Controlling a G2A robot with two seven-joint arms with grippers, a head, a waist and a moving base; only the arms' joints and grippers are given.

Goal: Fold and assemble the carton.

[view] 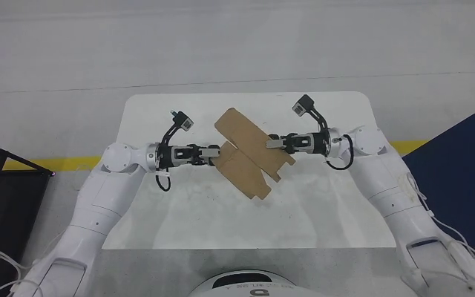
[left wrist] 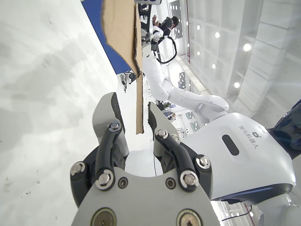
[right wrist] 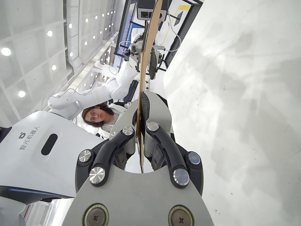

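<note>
A flat brown carton (view: pixel 249 152) hangs unfolded above the middle of the white table (view: pixel 319 215), between both arms. My right gripper (view: pixel 272 143) is shut on one edge of the carton (right wrist: pixel 150 36), whose board runs edge-on between the pinched fingertips (right wrist: pixel 146 104). From the other side, my left gripper (view: pixel 214 154) stands open around the opposite edge of the carton (left wrist: pixel 120 24). In the left wrist view that thin edge sits in the gap between the two fingers (left wrist: pixel 116 109), touching neither.
The white table (left wrist: pixel 47 71) lies bare under and around the carton. A black frame (view: pixel 15 193) stands on the floor off the table's left side. A blue panel (view: pixel 453 148) is off its right side.
</note>
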